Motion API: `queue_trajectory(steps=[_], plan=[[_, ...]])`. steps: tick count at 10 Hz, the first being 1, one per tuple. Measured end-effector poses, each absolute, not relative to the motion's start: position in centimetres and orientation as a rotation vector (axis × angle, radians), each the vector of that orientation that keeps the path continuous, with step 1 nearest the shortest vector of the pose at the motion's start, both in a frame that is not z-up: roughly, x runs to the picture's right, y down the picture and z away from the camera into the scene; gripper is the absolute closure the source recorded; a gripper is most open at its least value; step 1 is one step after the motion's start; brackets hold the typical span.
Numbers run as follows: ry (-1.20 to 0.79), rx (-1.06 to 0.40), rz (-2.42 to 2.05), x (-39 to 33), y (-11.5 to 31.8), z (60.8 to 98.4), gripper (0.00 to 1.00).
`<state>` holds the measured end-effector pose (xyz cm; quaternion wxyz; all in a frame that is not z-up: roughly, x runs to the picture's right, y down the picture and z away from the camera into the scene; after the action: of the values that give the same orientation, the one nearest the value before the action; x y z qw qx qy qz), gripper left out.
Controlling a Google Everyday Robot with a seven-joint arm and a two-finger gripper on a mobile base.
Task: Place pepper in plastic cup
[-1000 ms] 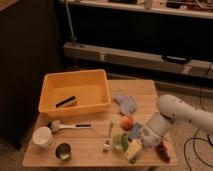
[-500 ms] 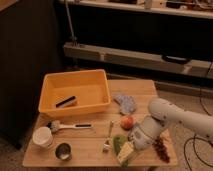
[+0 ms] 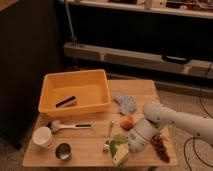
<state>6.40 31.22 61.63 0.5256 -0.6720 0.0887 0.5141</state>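
— Where is your hand just now?

— My hand (image 3: 121, 157) is low at the front edge of the tabletop (image 3: 145, 90), with my arm reaching in from the right. Whether it is spread or pressed together, I cannot tell.

— And the pepper?

— I cannot make the pepper out (my wrist hides some of the tabletop there). The plastic cup (image 3: 118, 143), lime green, stands just behind my hand, touching it or very nearly so.

— What else is close by?

— Left along the front is a dark metal cup (image 3: 63, 151), with a white cup (image 3: 42, 136) just beyond it. To my right lies a dark red cluster (image 3: 160, 146). A fork (image 3: 107, 137) lies just left of the plastic cup, and a brush (image 3: 70, 126) with a dark handle lies farther left.

— And farther back?

— An orange-red fruit (image 3: 128, 122) beside my arm, then a crumpled bluish cloth (image 3: 126, 103). At the back left is the yellow bin (image 3: 82, 109), with a dark oblong thing (image 3: 66, 101) inside.
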Motion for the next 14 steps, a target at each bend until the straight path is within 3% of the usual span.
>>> queue_trajectory(steps=[5,14], plan=[[0.212,-1.564,1.289,7.9,30.0,60.2,1.00],[0.315,-1.605,1.363,9.0,28.5,62.5,1.00]])
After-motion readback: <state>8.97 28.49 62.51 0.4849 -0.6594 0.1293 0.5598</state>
